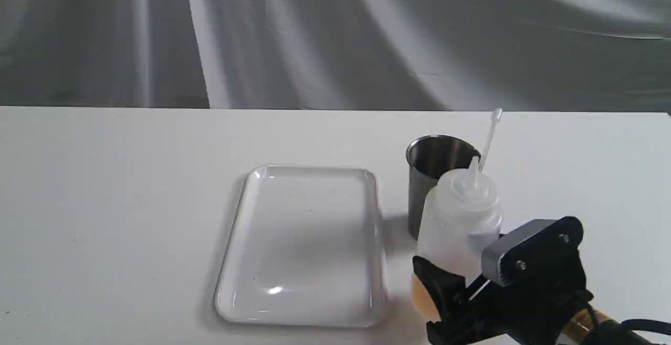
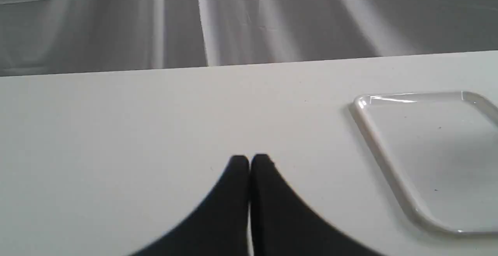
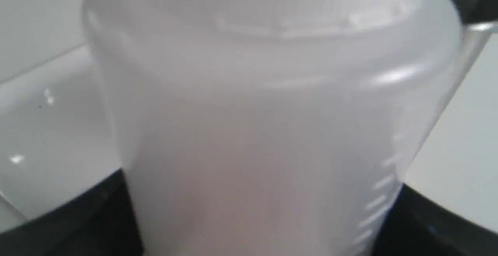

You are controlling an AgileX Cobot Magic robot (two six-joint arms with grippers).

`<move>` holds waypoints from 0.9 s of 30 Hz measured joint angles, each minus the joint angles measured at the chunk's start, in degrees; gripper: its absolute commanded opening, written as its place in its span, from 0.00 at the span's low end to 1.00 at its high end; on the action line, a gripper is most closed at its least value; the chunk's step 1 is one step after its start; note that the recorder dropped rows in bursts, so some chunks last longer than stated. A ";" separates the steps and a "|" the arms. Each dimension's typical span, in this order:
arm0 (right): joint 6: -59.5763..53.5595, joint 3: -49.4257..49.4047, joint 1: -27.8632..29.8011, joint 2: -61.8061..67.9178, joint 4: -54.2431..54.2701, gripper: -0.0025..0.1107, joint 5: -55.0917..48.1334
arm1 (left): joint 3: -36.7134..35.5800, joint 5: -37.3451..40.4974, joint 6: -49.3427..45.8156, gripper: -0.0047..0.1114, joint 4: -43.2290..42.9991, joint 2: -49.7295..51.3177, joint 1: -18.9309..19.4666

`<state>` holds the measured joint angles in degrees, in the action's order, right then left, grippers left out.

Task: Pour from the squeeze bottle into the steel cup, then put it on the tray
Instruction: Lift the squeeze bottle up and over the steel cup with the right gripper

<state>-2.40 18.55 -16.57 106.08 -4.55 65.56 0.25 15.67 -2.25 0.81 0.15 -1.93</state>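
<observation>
Above the tabletop [image 1: 105,203], right of the tray [image 1: 246,261]: the bottle [image 1: 458,219] is being lifted, just in front of the cup [image 1: 435,161].
Right fingers [image 1: 439,281]: closed against the bottle's lower sides.
Left fingers [image 2: 239,168]: pressed together, nothing held.

Soft, bright, even light nearly washes out the white counter [image 1: 105,203]. In the exterior view, faint shadows lie to the left of the tray [image 1: 314,169] and the cup [image 1: 427,177], so the light comes from the right. Small glare spots sit on the glossy tray, and pale streaks cross the grey backdrop [image 1: 314,35]. The bottle [image 3: 256,131] fills the right wrist view, badly out of focus. The left end effector [image 2: 249,162] shows as a soft-edged black shape.
</observation>
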 measured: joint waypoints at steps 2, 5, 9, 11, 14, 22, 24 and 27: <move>0.00 -0.07 0.00 -3.48 0.59 0.02 -2.05 | 0.00 0.00 0.00 0.04 0.00 0.00 0.00; -0.67 -0.12 0.00 -9.36 2.44 0.02 -6.27 | 0.00 0.00 0.00 0.04 0.00 0.00 0.00; -3.85 -0.21 0.00 -17.32 5.02 0.02 -11.78 | 0.00 0.00 0.00 0.04 0.00 0.00 0.00; -5.25 -0.21 0.00 -21.89 6.83 0.02 -14.18 | 0.00 0.00 0.00 0.04 0.00 0.00 0.00; -7.70 1.18 0.00 -28.50 9.03 0.02 -20.12 | 0.00 0.00 0.00 0.04 0.00 0.00 0.00; -13.45 10.42 0.00 -40.10 7.20 0.02 -41.70 | 0.00 0.00 0.00 0.04 0.00 0.00 0.00; -13.67 12.82 0.00 -41.68 5.48 0.02 -45.13 | 0.00 0.00 0.00 0.04 0.00 0.00 0.00; -9.24 17.12 1.36 -43.02 -1.12 0.02 -51.60 | 0.00 0.00 0.00 0.04 0.00 0.00 0.00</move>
<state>-11.64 35.67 -15.21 63.06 -5.67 13.96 0.25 15.67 -2.25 0.81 0.15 -1.93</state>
